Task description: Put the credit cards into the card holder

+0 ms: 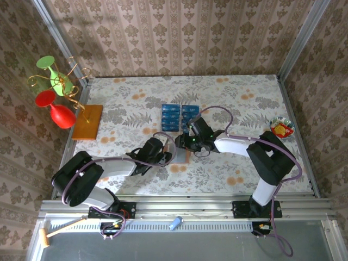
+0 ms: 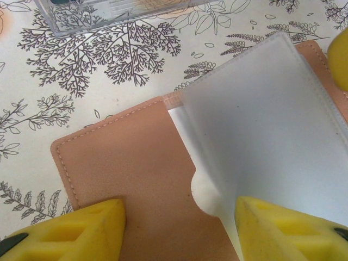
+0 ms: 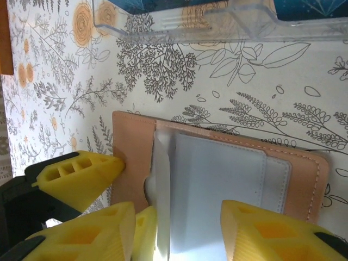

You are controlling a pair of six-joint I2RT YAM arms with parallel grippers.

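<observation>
Open card holder (image 3: 130, 157) on bench (image 3: 244, 92), long axis left-right, pocket mouth (image 3: 149, 187) facing left, left claw (image 2: 176, 212) and right claw (image 3: 179, 215) released over it

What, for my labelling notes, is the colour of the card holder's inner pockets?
The card holder has pale greyish-white pockets; clearest in the left wrist view.

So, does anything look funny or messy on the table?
Just one thing: the card holder lies open on the table, and its grey inner flap sticks up at a slant instead of lying flat. The credit cards sit in neat rows farther back.
</observation>
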